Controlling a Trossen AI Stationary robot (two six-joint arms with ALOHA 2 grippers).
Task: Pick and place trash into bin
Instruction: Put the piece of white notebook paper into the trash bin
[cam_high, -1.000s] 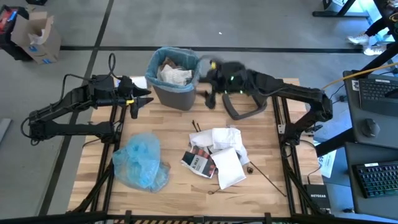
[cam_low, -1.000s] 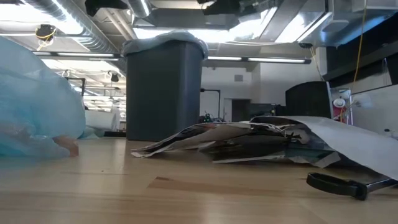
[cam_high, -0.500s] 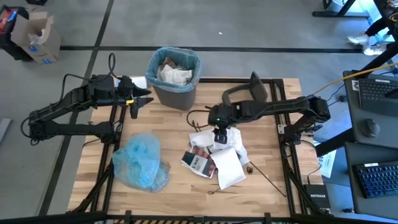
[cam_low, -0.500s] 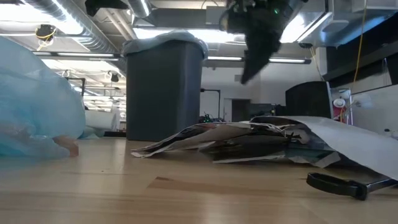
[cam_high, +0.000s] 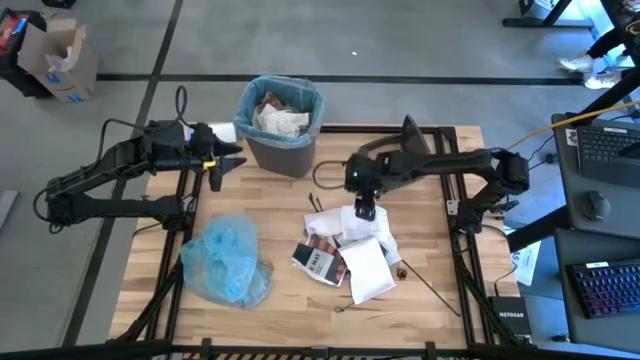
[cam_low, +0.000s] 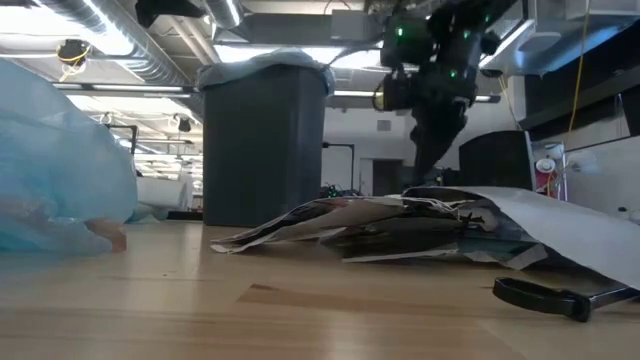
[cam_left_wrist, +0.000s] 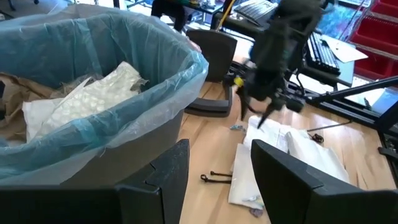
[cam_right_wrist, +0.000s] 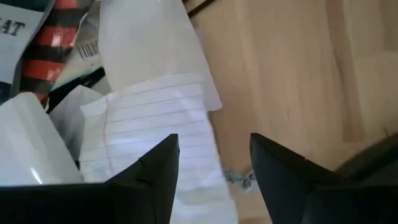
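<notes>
The right gripper (cam_high: 366, 211), fingers apart and empty, hangs just over the far edge of the trash (cam_high: 350, 248): white mailers, lined paper and a red-black packet mid-surface (cam_high: 270, 200), right of the bin (cam_high: 281, 125).

Wooden table (cam_high: 260, 190) bearing a crumpled light blue plastic bag (cam_high: 228, 260) near its front left corner; cardboard box (cam_high: 62, 58) on the floor beyond.
</notes>
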